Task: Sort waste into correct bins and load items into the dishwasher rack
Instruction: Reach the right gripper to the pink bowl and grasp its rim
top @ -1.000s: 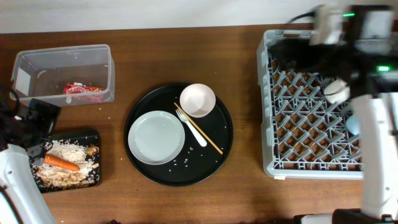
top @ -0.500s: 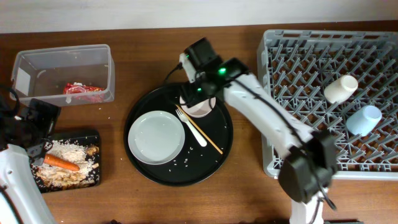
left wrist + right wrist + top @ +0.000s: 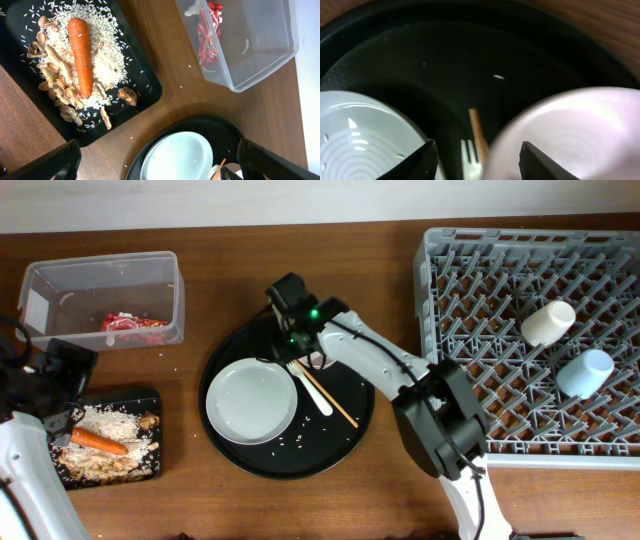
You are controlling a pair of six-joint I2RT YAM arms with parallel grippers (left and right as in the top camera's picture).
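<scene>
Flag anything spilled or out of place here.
Loose rice grains lie scattered on the round black tray beside the plate, and a few on the table beside the small black tray.

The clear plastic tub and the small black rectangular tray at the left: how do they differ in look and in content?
The clear tub has tall, see-through walls; the black tray is shallow and opaque. The clear tub holds a red wrapper and is mostly bare inside; the black tray is heaped with rice and a carrot. Both are rectangular, similar in size, and stand on the wooden table.
</scene>
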